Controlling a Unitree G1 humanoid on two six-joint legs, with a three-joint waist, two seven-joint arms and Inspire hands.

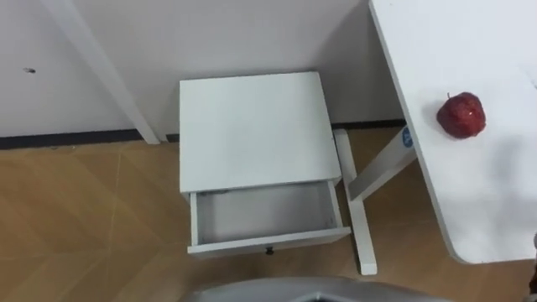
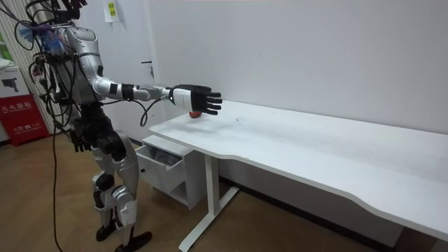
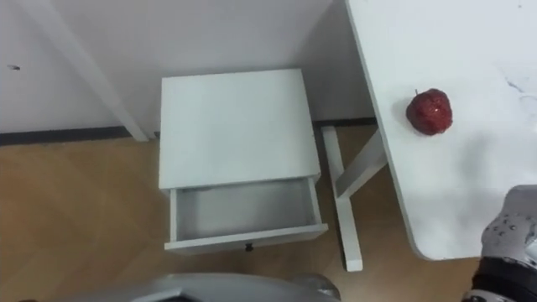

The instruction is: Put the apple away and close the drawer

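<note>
A red apple lies on the white desk at my right, near its left edge. Left of the desk, a small white cabinet stands against the wall with its drawer pulled out and nothing inside. In the room view my right hand is stretched out level over the desk with straight, spread fingers, just above and beside the apple, holding nothing. My right forearm comes in at the lower right of the right eye view. My left hand hangs by my hip.
The desk's white leg and foot stand close to the right of the drawer. A slanted white post leans at the wall left of the cabinet. Wooden floor lies around it. I stand in front of the cabinet.
</note>
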